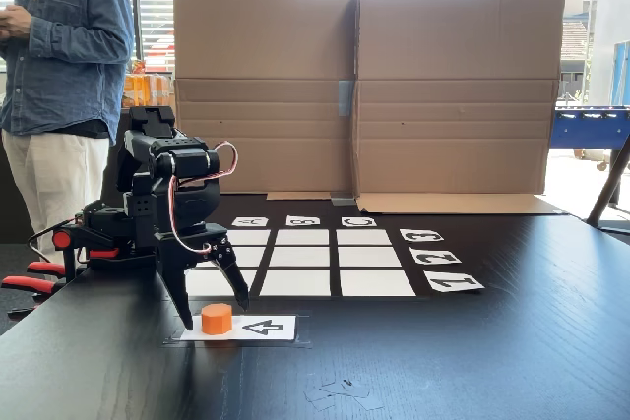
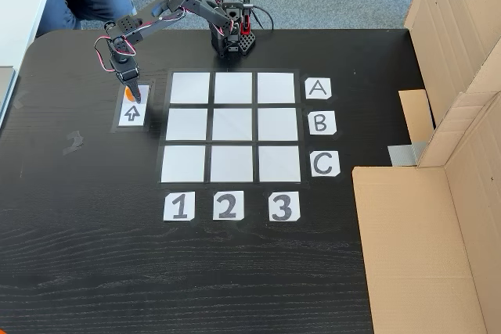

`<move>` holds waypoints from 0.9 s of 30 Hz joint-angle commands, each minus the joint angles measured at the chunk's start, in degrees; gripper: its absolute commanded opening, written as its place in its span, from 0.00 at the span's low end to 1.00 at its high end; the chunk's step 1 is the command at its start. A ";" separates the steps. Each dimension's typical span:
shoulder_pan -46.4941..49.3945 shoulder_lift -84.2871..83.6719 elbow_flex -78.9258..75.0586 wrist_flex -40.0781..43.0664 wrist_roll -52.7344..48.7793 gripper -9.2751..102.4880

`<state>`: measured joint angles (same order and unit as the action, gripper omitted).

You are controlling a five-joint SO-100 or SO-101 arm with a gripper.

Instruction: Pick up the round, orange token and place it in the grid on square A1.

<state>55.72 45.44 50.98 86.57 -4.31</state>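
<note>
The pincer (image 1: 219, 310) is hanging right over the token (image 1: 217, 319), jaws spread apart with one fingertip on each side of it in the front fixed view, so it's released and not gripping anything yet. Looks like a straddle before the squeeze: the fingers are wide enough to clear the little orange cylinder, which sits between and just below the tips.

The token rests on the end of the arrow card (image 1: 258, 327), and that arrow points back toward it, so the card is probably just the marked pickup spot. In the top-down fixed view the pincer (image 2: 133, 95) covers only part of the token (image 2: 127, 92); a good half of the orange shows beside it.

The grid (image 2: 232, 127) lies just beside the pincer, on the far side from the table edge, and square A1 (image 2: 190, 87) is its nearest corner cell, so the carry should be short. My guess is the next move is a small drop and a close. The person (image 1: 54, 66) stands behind the arm's base, well clear.
</note>
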 commanded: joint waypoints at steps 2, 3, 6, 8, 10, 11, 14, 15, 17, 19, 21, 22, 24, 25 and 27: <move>-0.44 0.09 -2.02 -0.44 -0.09 0.34; -0.44 0.00 -2.02 -0.44 -0.09 0.33; -0.44 -0.26 -2.02 -0.44 -0.18 0.30; -0.53 -0.44 -2.02 -0.44 -0.26 0.29; -0.53 -0.53 -2.02 -0.44 -0.26 0.28; -0.53 -0.53 -2.02 -0.44 -0.26 0.28; -0.62 -0.62 -2.02 -0.44 -0.35 0.25; -0.70 -0.62 -2.02 -0.44 -0.35 0.25; -0.70 -0.70 -2.02 -0.53 -0.35 0.23; -0.70 -0.70 -2.02 -0.53 -0.44 0.22; -0.79 -0.70 -2.02 -0.53 -0.70 0.20; -0.79 -0.70 -2.02 -0.53 -0.70 0.20; -0.79 -0.70 -2.02 -0.53 -0.70 0.19; -0.79 -0.62 -2.02 -0.53 -0.70 0.19; -0.79 -0.35 -2.02 -0.53 -0.70 0.19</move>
<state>55.55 44.38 50.98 86.40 -4.83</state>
